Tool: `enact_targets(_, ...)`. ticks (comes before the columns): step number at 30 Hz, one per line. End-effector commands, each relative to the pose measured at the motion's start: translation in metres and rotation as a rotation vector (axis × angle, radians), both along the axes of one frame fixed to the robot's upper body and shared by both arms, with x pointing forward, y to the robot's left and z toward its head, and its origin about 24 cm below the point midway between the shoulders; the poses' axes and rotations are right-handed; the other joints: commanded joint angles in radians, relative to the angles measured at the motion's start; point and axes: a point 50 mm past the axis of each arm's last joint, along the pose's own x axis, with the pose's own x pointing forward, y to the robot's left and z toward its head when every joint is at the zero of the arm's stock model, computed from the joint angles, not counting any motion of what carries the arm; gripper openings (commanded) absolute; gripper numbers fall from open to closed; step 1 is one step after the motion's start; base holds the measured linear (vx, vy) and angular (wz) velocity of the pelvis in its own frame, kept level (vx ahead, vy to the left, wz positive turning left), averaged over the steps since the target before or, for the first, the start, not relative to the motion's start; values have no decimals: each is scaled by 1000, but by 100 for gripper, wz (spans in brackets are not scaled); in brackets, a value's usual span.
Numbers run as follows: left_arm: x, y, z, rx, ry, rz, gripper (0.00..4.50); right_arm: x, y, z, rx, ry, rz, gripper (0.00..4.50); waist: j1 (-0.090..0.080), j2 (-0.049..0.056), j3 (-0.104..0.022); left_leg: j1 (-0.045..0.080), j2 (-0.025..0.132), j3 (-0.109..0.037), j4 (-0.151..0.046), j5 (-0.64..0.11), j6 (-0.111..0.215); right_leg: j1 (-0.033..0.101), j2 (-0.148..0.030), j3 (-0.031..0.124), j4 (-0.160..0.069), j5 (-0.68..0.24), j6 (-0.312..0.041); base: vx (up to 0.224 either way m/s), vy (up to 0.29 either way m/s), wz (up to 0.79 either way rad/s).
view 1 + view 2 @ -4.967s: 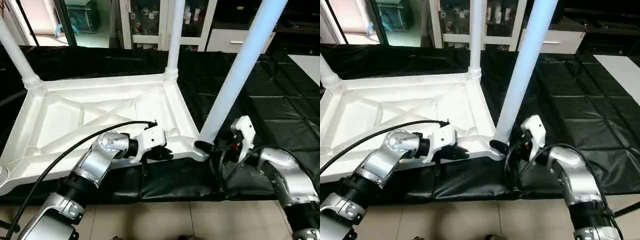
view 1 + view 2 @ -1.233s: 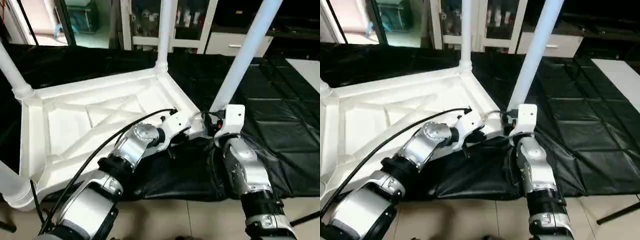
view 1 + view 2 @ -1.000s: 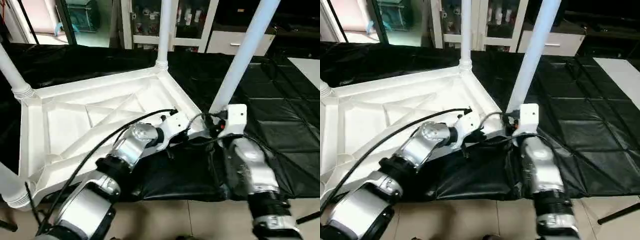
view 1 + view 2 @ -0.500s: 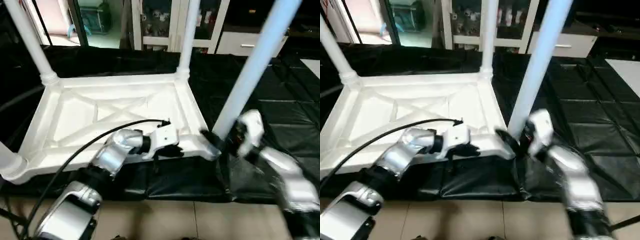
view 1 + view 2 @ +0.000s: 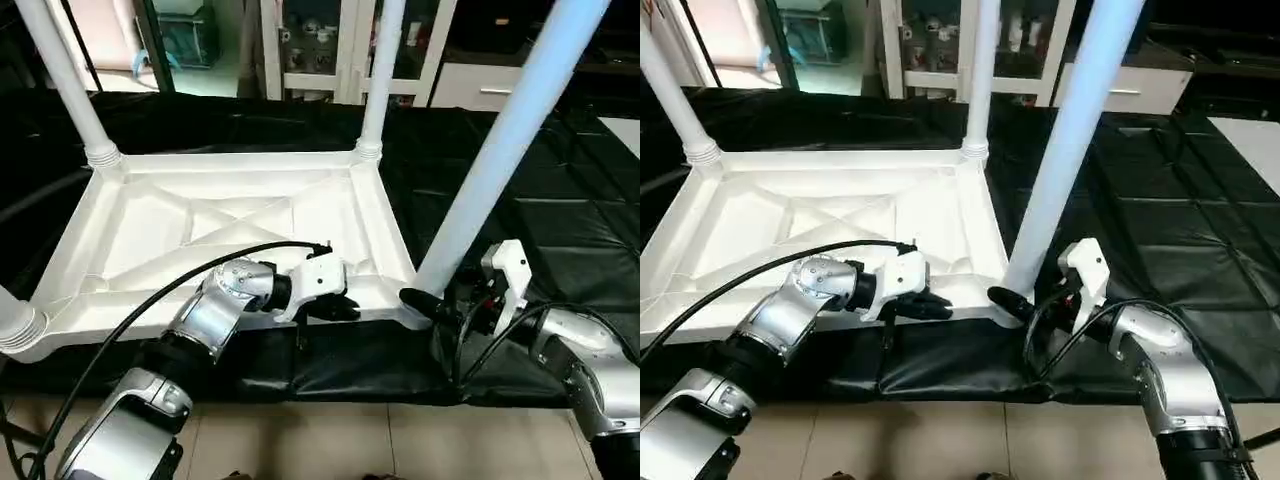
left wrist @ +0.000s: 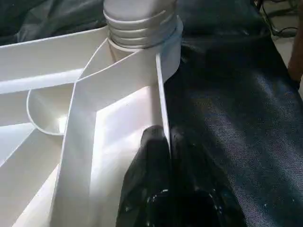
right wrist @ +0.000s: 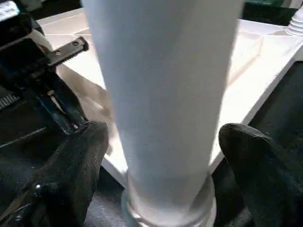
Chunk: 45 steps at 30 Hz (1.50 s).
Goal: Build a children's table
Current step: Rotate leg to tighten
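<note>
Children's table (image 5: 230, 225) upside down on counter (image 5: 560, 220), legs up; left gripper (image 5: 345, 308) at its near rim, right gripper (image 7: 161, 156) around near-right leg (image 5: 500, 160); cabinets (image 5: 330, 40) behind.

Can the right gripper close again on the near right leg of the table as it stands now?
Probably yes. The right gripper stands open with one finger on each side of the near right leg, close above its socket in the table top. Nothing lies between the fingers and the leg.

White children's table top (image 5: 230, 225) is smooth, slightly glossy moulded plastic, as are its tube legs (image 5: 505, 150). The work table (image 5: 560, 230) wears black, faintly shiny sheeting with creases. Robot forearms (image 5: 215, 310) are brushed silver metal; claw fingers (image 7: 71, 175) matt black.
</note>
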Motion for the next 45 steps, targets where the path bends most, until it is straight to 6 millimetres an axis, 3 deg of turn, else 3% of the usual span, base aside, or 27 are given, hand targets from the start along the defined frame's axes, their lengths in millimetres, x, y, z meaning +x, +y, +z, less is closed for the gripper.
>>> enact_targets(1, -4, -6, 2, -73, 11, -18, 0, 4, -6, 8, -11, -33, -8, 374, 0, -25, -62, -3, 54, -14, -72, -131, 113, 52, -62, 44, -61, -281, -215, 0, 0, 0)
enact_targets(6, -5, -6, 2, -73, 14, -22, 0, 3, -12, 9, -30, -37, 2, 341, -1, -25, -60, -4, 54, -16, -74, -153, 109, 53, -62, 42, -65, -332, -197, 0, 0, 0)
enact_targets(13, -7, -6, 1, -70, 20, -29, 0, 0, -14, 8, -30, -17, 47, 263, 0, -26, -63, -4, 54, -15, -70, -128, 121, 54, -61, 42, -61, -296, -207, 0, 0, 0)
enact_targets(16, -8, -6, 1, -69, 22, -31, 0, -1, -13, 7, -32, -13, 57, 253, 1, -27, -65, -4, 54, -15, -69, -122, 126, 55, -61, 41, -60, -291, -211, 0, 0, 0)
enact_targets(17, -8, -6, 1, -69, 22, -31, 0, -2, -13, 7, -32, -11, 60, 228, 1, -27, -65, -4, 54, -15, -69, -121, 126, 55, -61, 41, -60, -290, -211, 0, 0, 0)
enact_targets(23, -6, -7, -1, -42, 14, -7, 0, 2, -10, -4, -94, 28, -13, 195, 1, -30, -65, -4, 54, -14, -68, -115, 125, 54, -60, 40, -59, -296, -208, 0, 0, 0)
enact_targets(25, 2, -8, -5, 7, -1, 69, 0, 6, -6, -18, -167, 71, -109, 191, -4, -27, -60, -5, 53, -16, -73, -137, 103, 51, -58, 39, -64, -350, -190, 0, 0, 0)
enact_targets(28, 5, -9, -5, 20, -8, 102, 0, 7, -4, -22, -177, 89, -155, 190, -7, -27, -61, -1, 53, -19, -77, -185, 72, 52, -61, 39, -75, -418, -161, 0, 0, 0)
enact_targets(29, 13, -15, -4, 28, -25, 173, 0, 13, 4, -31, -165, 118, -278, 188, -13, -30, -58, 1, 52, -18, -79, -198, 62, 45, -56, 40, -79, -427, -153, 0, 0, 0)
enact_targets(30, 19, -23, -1, 23, -31, 225, 0, 18, 12, -37, -143, 135, -386, 188, -19, -26, -56, 3, 48, -19, -83, -232, 35, 37, -55, 39, -85, -482, -136, 0, 0, 0)
enact_targets(32, 27, -36, 5, 8, -46, 307, 0, 26, 23, -42, -98, 148, -563, 188, -29, -29, -61, 7, 48, -30, -85, -278, -6, 40, -59, 33, -91, -523, -112, 0, 0, 0)
enact_targets(34, 30, -41, 8, -4, -58, 348, 0, 30, 27, -42, -74, 147, -640, 188, -32, -28, -61, 9, 48, -29, -85, -287, -8, 35, -59, 36, -92, -498, -119, 0, 0, 0)
enact_targets(36, 33, -52, 13, -25, -61, 376, 0, 36, 39, -42, 3, 167, -751, 188, -34, -29, -62, 3, 47, -31, -87, -294, -3, 41, -58, 35, -89, -460, -123, 0, 0, 0)
enact_targets(37, 34, -58, 15, -35, -66, 391, 0, 39, 48, -40, 17, 164, -760, 188, -35, -24, -62, 4, 45, -29, -86, -297, 0, 37, -58, 37, -89, -451, -129, 0, 0, 0)
enact_targets(38, 34, -64, 18, -42, -72, 399, 0, 43, 57, -37, 23, 147, -771, 188, -32, -25, -63, 7, 45, -27, -86, -289, 1, 37, -56, 38, -88, -419, -135, 0, 0, 0)
enact_targets(39, 34, -67, 19, -45, -76, 404, 0, 45, 63, -35, 21, 131, -772, 188, -33, -26, -66, 2, 45, -27, -85, -265, 3, 43, -56, 39, -81, -372, -148, 0, 0, 0)
enact_targets(45, 35, -65, 18, -44, -93, 387, 0, 49, 69, -21, 47, 50, -699, 188, -24, -27, -69, -1, 45, -19, -77, -161, 65, 54, -57, 41, -61, -204, -201, 0, 0, 0)
